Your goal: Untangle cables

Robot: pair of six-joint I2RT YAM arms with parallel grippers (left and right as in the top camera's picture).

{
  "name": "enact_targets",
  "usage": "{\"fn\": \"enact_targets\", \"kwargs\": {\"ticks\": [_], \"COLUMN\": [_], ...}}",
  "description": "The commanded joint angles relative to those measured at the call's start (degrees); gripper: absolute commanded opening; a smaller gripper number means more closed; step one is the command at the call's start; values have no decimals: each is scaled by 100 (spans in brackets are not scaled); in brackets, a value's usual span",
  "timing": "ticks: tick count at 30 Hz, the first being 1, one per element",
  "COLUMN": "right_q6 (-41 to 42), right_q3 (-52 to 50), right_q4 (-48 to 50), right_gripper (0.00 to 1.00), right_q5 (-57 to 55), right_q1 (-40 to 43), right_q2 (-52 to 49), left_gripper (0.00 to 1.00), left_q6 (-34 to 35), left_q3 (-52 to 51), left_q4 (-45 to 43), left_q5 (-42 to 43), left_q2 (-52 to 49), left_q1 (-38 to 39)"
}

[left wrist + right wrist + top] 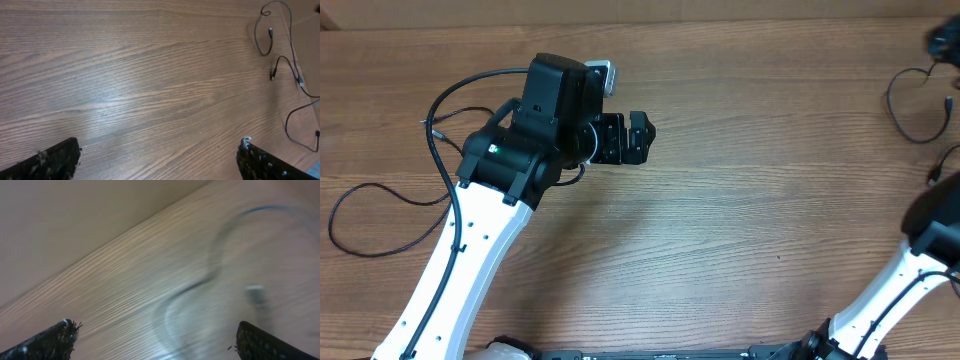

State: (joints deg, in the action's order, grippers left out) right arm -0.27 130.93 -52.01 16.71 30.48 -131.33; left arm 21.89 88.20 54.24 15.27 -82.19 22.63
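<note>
**Student:** Where do the cables lie, and what do the claws hold?

**Instructor:** The cables (272, 75) lie loose near the left and right edges of the bench (740, 230), some of them by the left arm (160, 145). Its jaws stand wide apart with only bare wood between them. The right claw (155, 326) is likewise spread wide and empty. Beneath it, in a smeared view, a cord (212, 265) curves beside a pale plug end (256, 294).

**Student:** How should the grasp be made?

**Instructor:** Probably with the right claw, which is nearest. Close on a single strand near its plug end, not where loops cross. Lift little, draw outward slowly, and stop if a neighbouring loop drags along.
</note>
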Motion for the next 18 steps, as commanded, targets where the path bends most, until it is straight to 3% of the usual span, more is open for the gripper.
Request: {"fn": "enact_targets", "kwargs": {"ticks": [1,4,12,18], "right_q6": [-973,-1788,-1818,-1733], "right_q3": [111,111,114,114], "right_q4": [-330,-855,-1152,-1633], "right_gripper": [100,100,100,100], "right_q5": [721,1036,1296,1300], "right_q1": [-374,-898,-2424,-3595], "right_q2": [236,238,271,269], "left_gripper": [100,100,92,93], "left_q6": [-197,-417,-407,-192], "left_q3": [-20,-20,20,20], "left_q4": [-26,-105,118,457], "left_q5": [175,55,-1222,-1976], "left_q2": [17,24,535,1449], "left_q1": [-20,-22,-114,-691]}}
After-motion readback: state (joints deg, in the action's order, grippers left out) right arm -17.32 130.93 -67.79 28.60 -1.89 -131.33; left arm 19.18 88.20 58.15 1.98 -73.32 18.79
